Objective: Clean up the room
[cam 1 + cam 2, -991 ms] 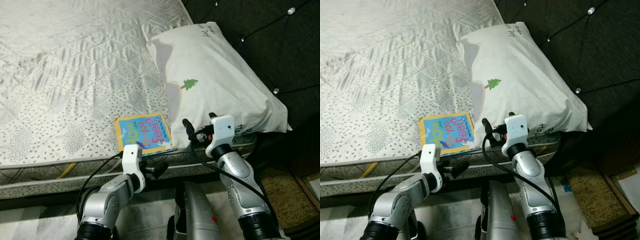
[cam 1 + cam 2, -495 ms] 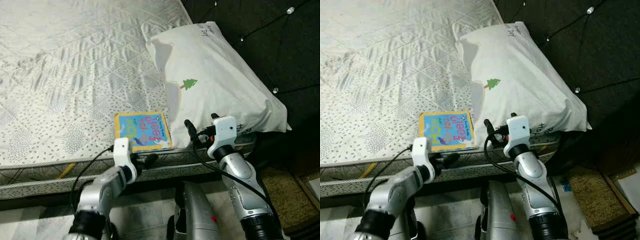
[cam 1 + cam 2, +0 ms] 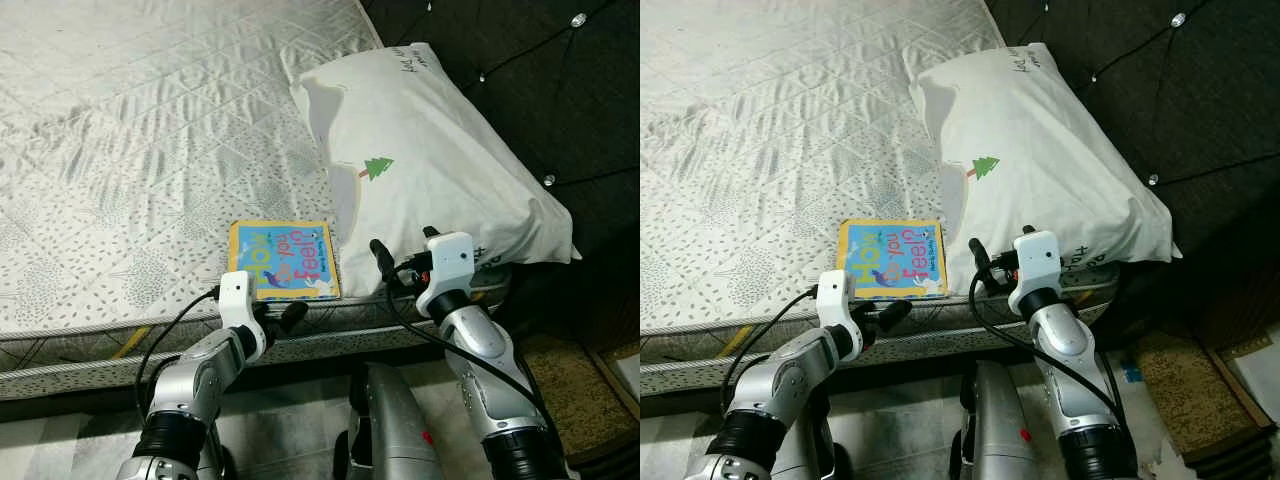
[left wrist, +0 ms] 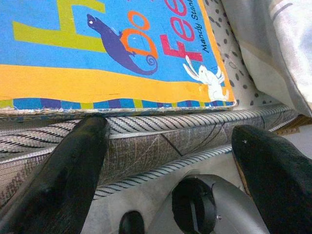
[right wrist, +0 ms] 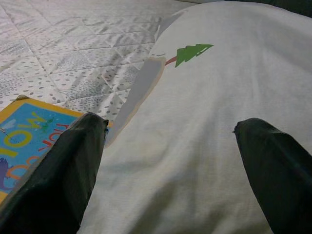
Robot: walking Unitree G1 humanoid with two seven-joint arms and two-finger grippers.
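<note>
Quilted bed [image 3: 150, 130] fills the upper left of the frame, dark headboard [image 3: 560, 90] at upper right. White pillow [image 3: 430, 170] with a green tree print lies at the bed's right side; a children's book [image 3: 283, 260] lies flat at the mattress edge, lower centre, close beside the pillow's near corner. Left gripper [image 3: 275, 317] sits just below the book's near edge against the mattress side, jaws spread wide and empty. Right gripper [image 3: 402, 262] hovers at the pillow's lower edge, jaws likewise parted, holding nothing. Judgement: the book is the likely pick; raise the left jaws level with the cover edge, pinching the overhanging border squarely.
</note>
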